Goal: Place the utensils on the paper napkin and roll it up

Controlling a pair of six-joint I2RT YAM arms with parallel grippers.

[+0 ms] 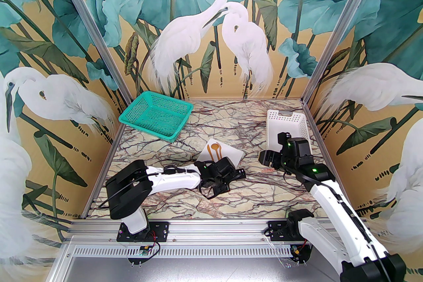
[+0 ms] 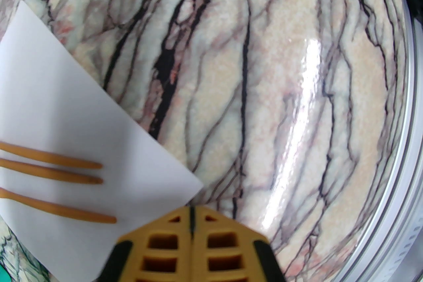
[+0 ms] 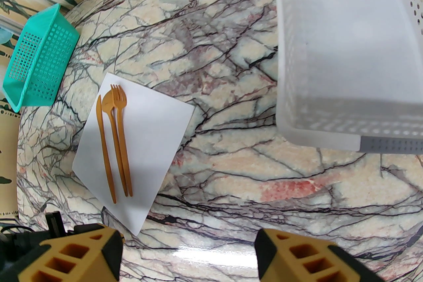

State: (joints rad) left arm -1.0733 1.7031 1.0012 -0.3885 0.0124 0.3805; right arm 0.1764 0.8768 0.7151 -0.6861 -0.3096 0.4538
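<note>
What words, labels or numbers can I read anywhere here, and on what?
None can be read.
The paper napkin, utensils, green basket and white basket are plain.
The small board at the left arm's base is too small to read.

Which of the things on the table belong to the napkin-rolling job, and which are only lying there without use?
For the job:
- utensils: knife, spoon and fork, lying side by side on the napkin
- paper napkin, flat on the table

Just lying about:
- green basket, far left
- white basket, far right
</note>
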